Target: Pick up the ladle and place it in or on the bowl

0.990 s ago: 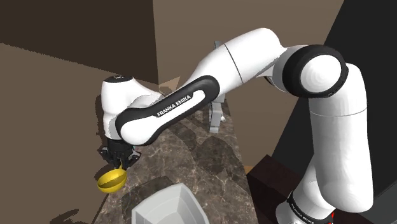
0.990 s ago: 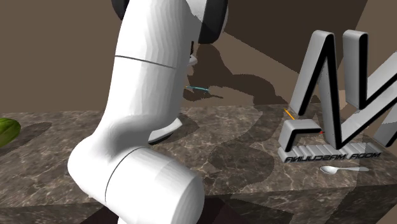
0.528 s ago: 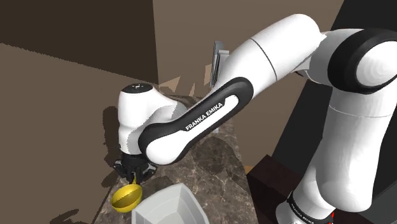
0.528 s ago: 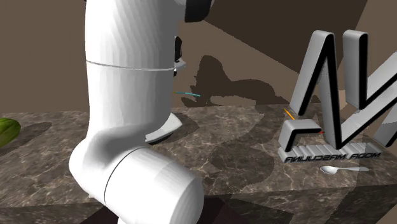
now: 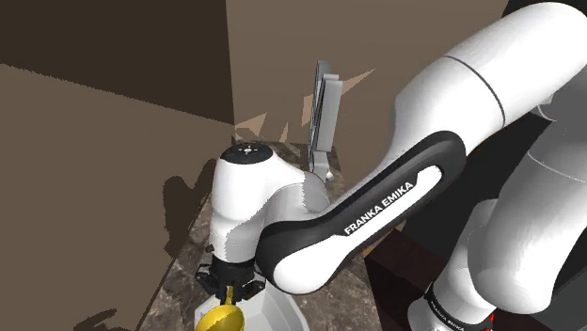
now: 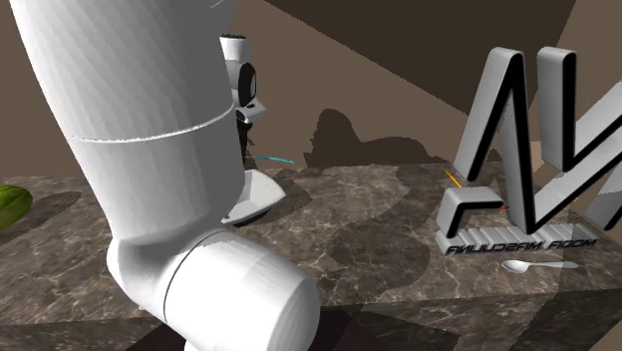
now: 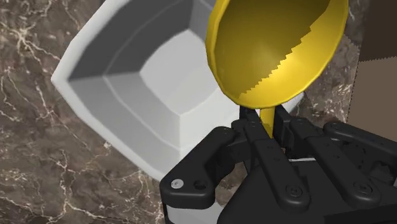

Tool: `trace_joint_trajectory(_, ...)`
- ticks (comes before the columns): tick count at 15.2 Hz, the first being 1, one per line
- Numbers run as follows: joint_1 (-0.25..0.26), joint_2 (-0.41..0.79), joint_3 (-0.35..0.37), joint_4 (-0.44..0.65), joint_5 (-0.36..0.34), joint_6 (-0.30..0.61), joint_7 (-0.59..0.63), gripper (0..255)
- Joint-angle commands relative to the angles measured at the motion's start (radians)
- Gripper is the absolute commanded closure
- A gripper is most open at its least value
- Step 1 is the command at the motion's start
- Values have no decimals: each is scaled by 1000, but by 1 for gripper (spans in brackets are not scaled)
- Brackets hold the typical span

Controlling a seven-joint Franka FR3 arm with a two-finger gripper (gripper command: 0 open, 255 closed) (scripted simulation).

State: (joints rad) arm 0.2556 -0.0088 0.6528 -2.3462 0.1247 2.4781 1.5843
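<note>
Since half a second ago the arm has swung toward the shoulder view's lower edge, carrying the ladle (image 5: pixel 220 321) from beside the bowl (image 7: pixel 143 83) to over it. Seen from the wrist, the ladle has a glossy yellow cup, deep and round, with a jagged shadow edge across its inside. A short yellow stem runs from the cup down between the black fingers of the hand (image 7: pixel 268 124), which are clenched on it. The cup hangs above one side of the bowl, a pale grey-white dish with angular, faceted walls and a flat floor, standing on the dark veined bench (image 7: pixel 32 165). In the shoulder view the cup is cut off by the bottom edge of the frame, and the bowl is partly hidden behind the hand and the ladle; the hand (image 5: pixel 230 280) shows as a dark cluster at lower centre-left. In the second exterior view the arm's thick white link stands in front of most of the bowl (image 6: pixel 257 199), and a thin teal line (image 6: pixel 276 160) above its rim is too fine to identify
</note>
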Motion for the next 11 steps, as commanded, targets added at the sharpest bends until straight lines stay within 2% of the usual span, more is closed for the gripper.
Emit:
trace_joint_trajectory(1,19,-77,17,-69,70,6,-14,255)
trace_joint_trajectory(3,52,-150,29,-131,138,8,-21,255)
trace_joint_trajectory(11,36,-42,51,-167,58,138,33,255)
